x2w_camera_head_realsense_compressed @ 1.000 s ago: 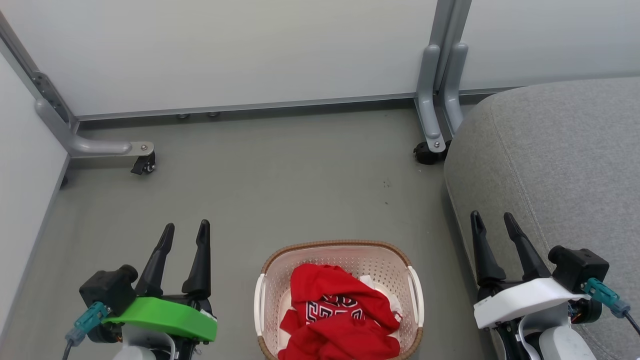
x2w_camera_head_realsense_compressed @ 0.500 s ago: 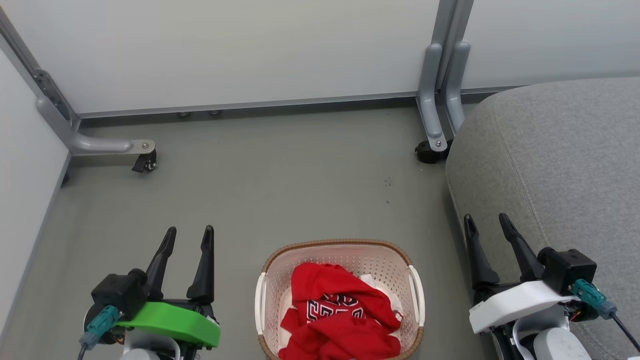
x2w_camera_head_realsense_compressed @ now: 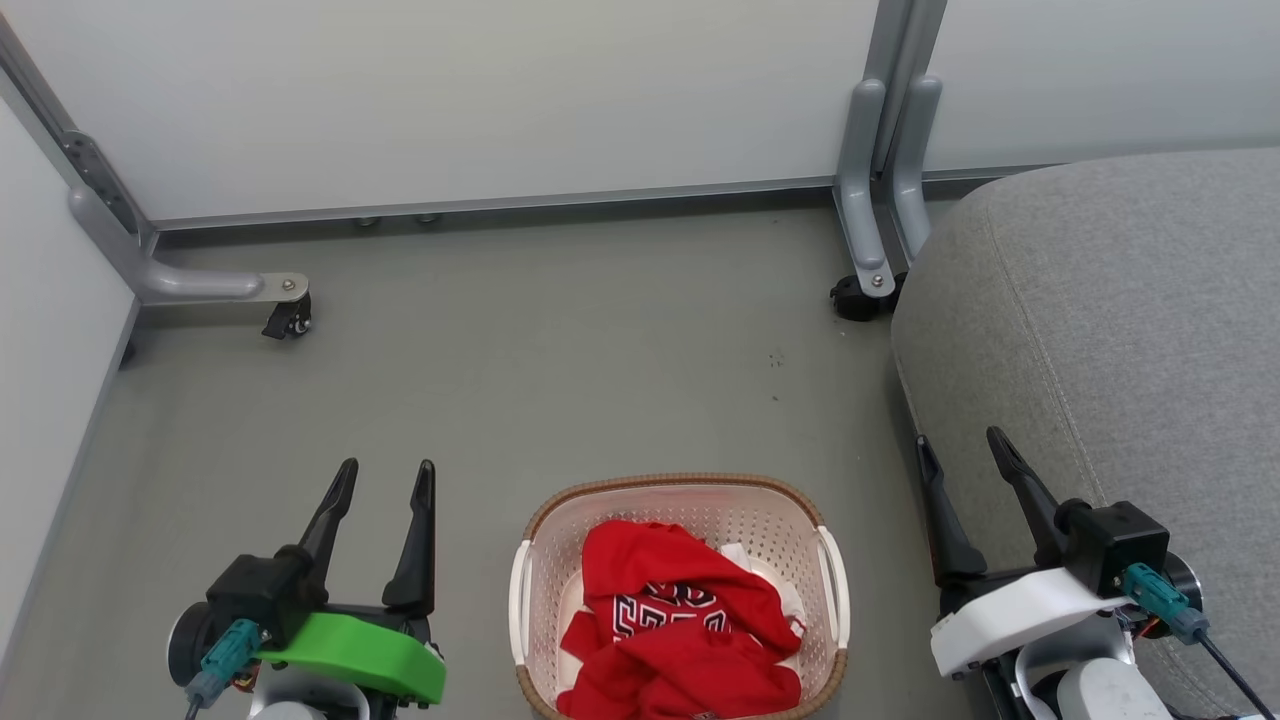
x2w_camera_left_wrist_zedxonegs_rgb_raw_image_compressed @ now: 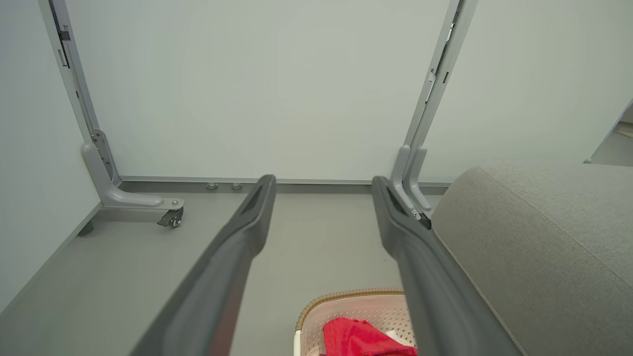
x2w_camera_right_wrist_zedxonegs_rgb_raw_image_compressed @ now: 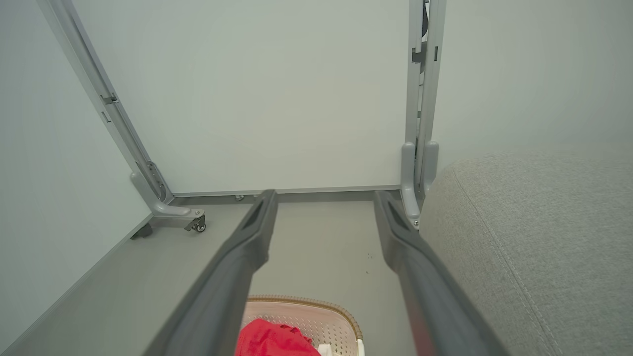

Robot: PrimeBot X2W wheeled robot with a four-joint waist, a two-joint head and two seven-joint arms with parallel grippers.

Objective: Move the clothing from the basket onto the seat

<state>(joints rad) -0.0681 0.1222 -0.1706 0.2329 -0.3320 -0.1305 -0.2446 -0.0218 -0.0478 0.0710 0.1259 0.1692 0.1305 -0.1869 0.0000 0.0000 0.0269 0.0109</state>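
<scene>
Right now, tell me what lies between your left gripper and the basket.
Bare grey floor: in the head view the open left gripper hangs beside the basket, apart from its left wall, with nothing on the strip between them.

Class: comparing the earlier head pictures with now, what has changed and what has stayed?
The left hand shifted right and the right hand shifted left, both toward the cream perforated plastic basket and lower in the head view. Nothing was grasped; both stay open. The red white-trimmed garments still lie in the basket.
</scene>
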